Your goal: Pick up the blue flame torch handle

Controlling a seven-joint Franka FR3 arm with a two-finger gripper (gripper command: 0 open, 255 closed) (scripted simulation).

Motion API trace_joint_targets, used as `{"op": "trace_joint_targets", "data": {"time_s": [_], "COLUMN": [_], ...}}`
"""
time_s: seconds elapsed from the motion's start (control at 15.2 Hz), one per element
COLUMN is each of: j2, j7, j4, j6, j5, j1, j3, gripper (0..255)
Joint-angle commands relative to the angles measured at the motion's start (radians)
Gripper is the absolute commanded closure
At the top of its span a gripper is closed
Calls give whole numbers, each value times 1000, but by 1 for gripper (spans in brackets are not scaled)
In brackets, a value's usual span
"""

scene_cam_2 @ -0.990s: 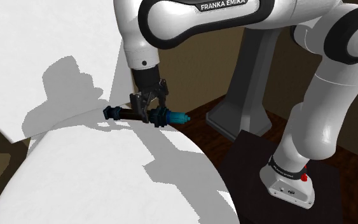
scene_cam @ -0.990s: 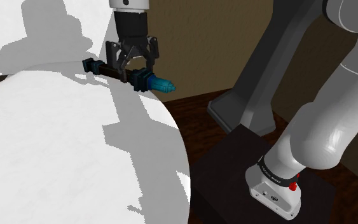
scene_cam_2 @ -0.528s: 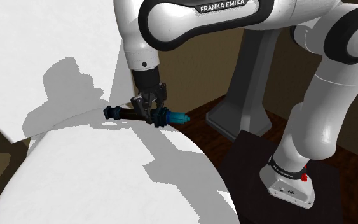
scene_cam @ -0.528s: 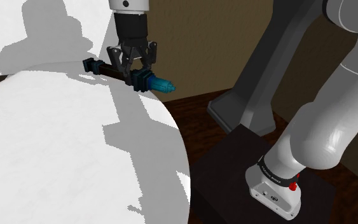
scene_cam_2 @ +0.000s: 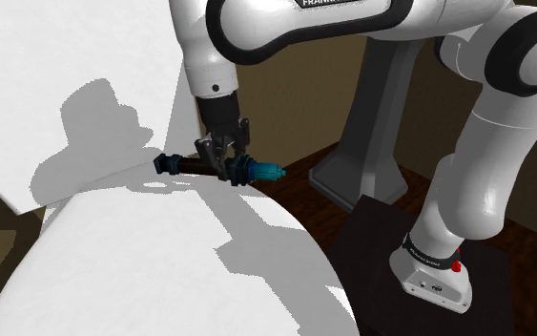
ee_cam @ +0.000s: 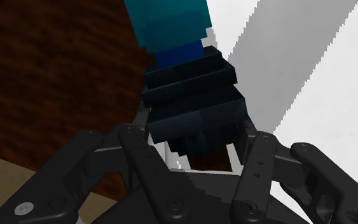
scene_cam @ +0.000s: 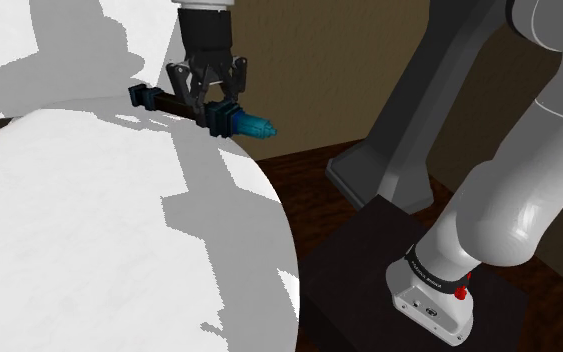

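Note:
The torch handle is a dark rod with a black blocky collar and a teal-blue tip. It hangs level, just above the far rim of the white round table. My black gripper comes straight down on it and is shut on the collar beside the blue tip. The second exterior view shows the torch the same way in the gripper, with a thin gap under it. In the wrist view the fingers clasp the dark collar, and the teal tip points away.
The table's rim curves off to dark wood floor right of the torch. A grey pedestal stands by the brown wall. My dark stand carries the arm's base. White walls rise behind the table.
The fingers closed from open onto the torch's collar. The gripper then rose a little, carrying the torch up off the table.

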Motion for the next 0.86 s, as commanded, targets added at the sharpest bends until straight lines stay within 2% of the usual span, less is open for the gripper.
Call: {"op": "trace_joint_targets", "data": {"time_s": [0.0, 0.66, 0.79], "j2": [2, 38, 39], "j7": [3, 27, 28], "j4": [31, 209, 212], "j6": [-29, -172, -174], "j5": [-1, -13, -13], "j1": [0, 7, 7], "j3": [0, 5, 5], "gripper": [255, 255, 255]}}
